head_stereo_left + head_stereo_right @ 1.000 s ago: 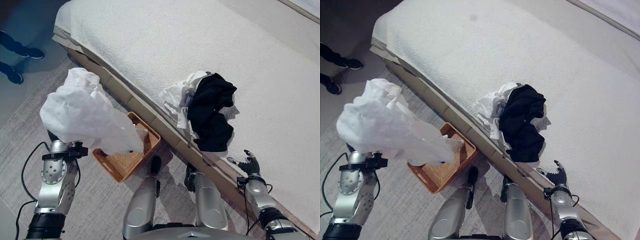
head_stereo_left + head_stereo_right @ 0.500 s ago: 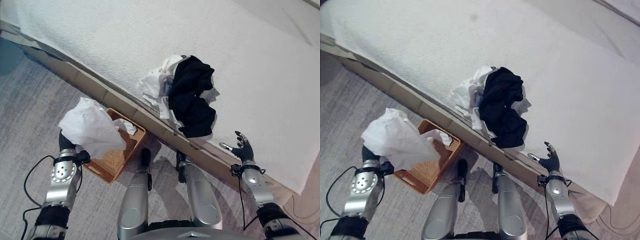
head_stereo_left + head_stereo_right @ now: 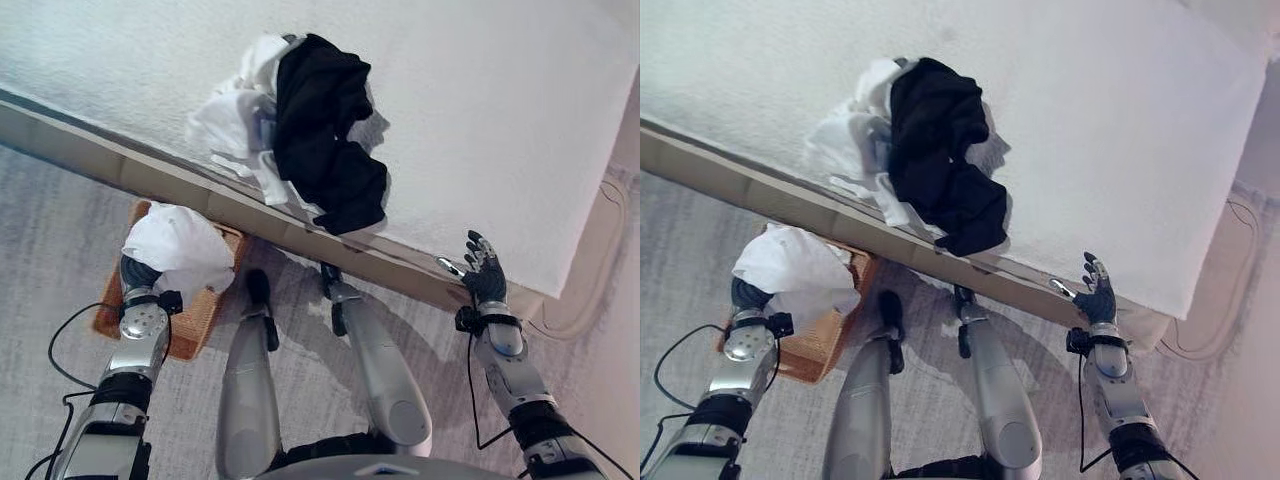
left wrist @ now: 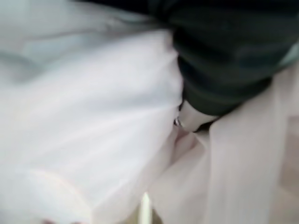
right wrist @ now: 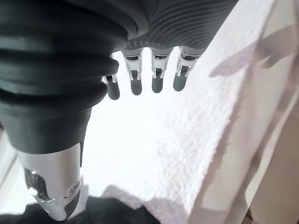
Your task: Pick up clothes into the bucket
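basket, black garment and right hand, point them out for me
basket [image 3: 190, 335]: left eye view, on its bare woven wall below the white cloth
black garment [image 3: 318, 130]: left eye view, on the middle of the heap on the bed
right hand [image 3: 487, 282]: left eye view, on its palm, fingers straight

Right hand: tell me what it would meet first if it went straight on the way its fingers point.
Probably the white bed cover. The right hand is open at the bed's edge, fingers pointing over it; the black garment lies off to the side. Depth is unclear.

R hand [image 5: 140, 70] hanging w/ fingers [image 5: 157, 84] straight over white bed [image 5: 154, 154]; black cloth [image 5: 107, 212] lying by thumb [image 5: 53, 186].
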